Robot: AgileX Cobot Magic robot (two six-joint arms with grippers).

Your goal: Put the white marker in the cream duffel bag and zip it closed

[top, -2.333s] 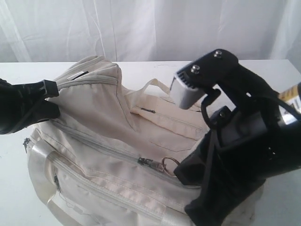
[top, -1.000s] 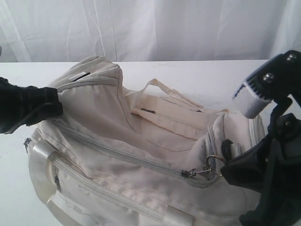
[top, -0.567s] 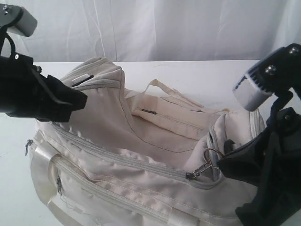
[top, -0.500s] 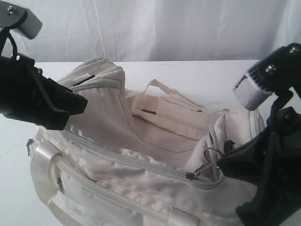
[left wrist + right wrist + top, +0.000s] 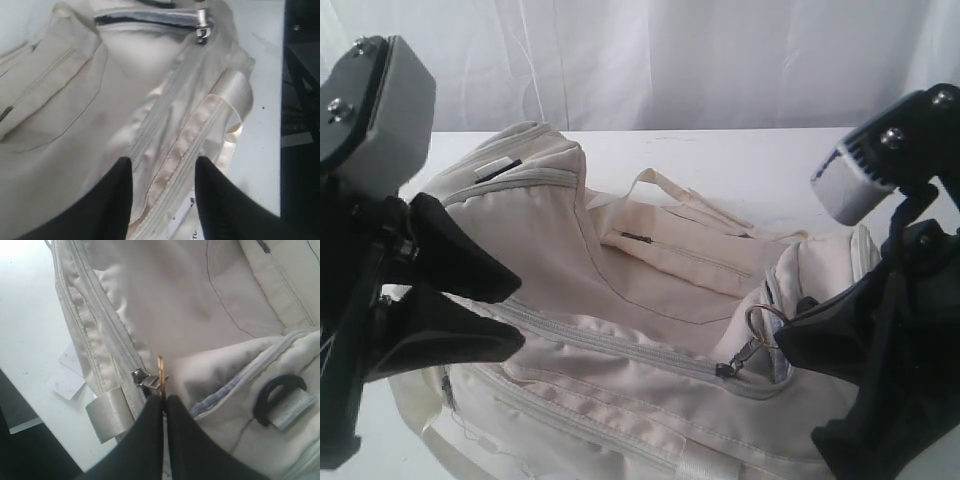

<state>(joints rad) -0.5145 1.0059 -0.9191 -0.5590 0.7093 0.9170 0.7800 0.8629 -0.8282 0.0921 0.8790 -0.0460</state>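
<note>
left gripper (image 5: 518,320) let go of cream duffel bag (image 5: 620,250), jaws wide | right gripper (image 5: 164,399) jaws clamped zip ring (image 5: 160,371), dragged it to far end | white marker unseen, likely inside | zip was almost closed

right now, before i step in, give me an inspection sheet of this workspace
surface: white table, mostly covered by the bag
job's things: cream duffel bag lying on it, main zip drawn most of the way, slider near one end, dark gap past it; white marker not visible
clutter: white paper slips at the bag's edge
grippers: left gripper open above the bag, holding nothing; right gripper shut on the pull ring
cables: what looks like a thin black lead on the right arm
surroundings: white curtain behind the table
</note>
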